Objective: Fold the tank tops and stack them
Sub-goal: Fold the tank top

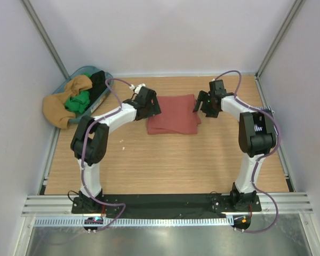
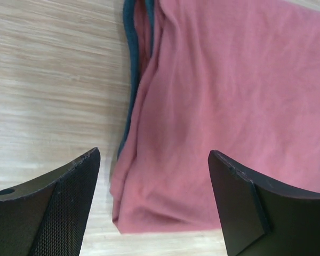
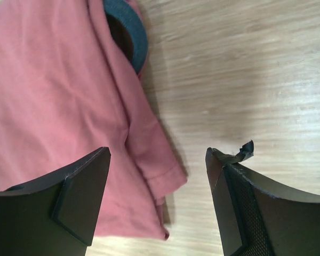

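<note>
The rust-red tank top lies folded into a rough rectangle at the middle back of the table. Its navy trim shows along one edge in the left wrist view, and a navy loop shows in the right wrist view. My left gripper is open over the top's left edge, empty. My right gripper is open over its right edge, empty. The striped tank top is partly in view behind my right arm.
A blue bin at the back left holds tan, green and black cloth that spills over its rim. White walls and metal rails close in the table on three sides.
</note>
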Available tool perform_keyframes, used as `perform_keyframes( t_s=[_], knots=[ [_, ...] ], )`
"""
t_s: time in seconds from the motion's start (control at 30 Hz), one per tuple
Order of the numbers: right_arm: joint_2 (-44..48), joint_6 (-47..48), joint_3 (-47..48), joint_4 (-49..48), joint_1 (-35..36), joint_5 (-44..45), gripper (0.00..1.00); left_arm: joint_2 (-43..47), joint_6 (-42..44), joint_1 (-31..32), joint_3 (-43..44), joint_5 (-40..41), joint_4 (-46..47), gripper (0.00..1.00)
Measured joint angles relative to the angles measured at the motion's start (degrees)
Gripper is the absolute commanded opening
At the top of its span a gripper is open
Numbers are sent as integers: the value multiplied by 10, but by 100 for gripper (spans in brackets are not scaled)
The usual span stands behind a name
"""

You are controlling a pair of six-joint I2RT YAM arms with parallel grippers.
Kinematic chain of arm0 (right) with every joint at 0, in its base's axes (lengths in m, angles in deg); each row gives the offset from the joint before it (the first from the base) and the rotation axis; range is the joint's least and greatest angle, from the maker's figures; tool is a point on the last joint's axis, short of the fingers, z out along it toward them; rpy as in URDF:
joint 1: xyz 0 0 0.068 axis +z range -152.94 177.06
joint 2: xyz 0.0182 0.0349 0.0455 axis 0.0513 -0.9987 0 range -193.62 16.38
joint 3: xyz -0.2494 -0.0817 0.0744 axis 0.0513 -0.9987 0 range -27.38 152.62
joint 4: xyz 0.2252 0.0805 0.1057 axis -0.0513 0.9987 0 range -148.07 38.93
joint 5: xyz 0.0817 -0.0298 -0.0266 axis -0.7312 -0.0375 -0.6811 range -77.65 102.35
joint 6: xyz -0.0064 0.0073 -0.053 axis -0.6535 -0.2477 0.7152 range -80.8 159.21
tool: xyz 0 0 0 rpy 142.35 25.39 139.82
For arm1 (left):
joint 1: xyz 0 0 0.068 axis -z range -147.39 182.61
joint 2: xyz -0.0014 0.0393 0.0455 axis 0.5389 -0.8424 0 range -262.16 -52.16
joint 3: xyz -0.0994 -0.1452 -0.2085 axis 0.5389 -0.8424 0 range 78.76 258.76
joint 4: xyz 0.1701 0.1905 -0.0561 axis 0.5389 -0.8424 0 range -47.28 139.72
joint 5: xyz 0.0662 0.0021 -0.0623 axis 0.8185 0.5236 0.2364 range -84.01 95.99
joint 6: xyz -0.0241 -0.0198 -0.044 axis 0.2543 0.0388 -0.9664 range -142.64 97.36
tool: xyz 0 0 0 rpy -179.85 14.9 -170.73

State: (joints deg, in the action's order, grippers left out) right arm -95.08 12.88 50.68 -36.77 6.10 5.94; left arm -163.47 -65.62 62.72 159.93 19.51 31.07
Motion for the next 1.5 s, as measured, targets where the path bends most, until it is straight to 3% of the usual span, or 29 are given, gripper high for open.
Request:
perform_keyframes(
  t_s=[0.17,0.27,0.3,0.43,0.57,0.63,0.67,0.8,0.97,1.2,1.5],
  knots=[
    [-52,21,64,38,22,34,79,-54,2,-17,33,-10,-17,83],
    [-79,30,96,48,37,48,70,-78,2,-27,41,-21,-24,77],
    [-86,33,102,51,42,56,60,-83,2,-30,47,-23,-26,70],
    [-91,39,104,62,53,78,38,-94,-3,-34,62,-41,-24,48],
    [-91,35,103,62,52,87,34,-99,-5,-33,58,-61,-9,44],
    [-89,34,97,60,46,87,50,-99,-8,-32,53,-68,2,50],
    [-86,32,93,59,43,87,69,-99,-10,-31,49,-71,11,58],
    [-55,35,70,62,29,100,81,-87,-16,-27,33,-78,32,67],
    [-3,31,37,81,6,132,82,-57,-13,-25,1,-75,26,77],
    [66,10,31,121,-60,237,82,3,0,-25,-10,-63,-5,78],
    [23,-27,60,160,-149,327,82,31,2,-10,-10,-67,-9,77]
  ],
)
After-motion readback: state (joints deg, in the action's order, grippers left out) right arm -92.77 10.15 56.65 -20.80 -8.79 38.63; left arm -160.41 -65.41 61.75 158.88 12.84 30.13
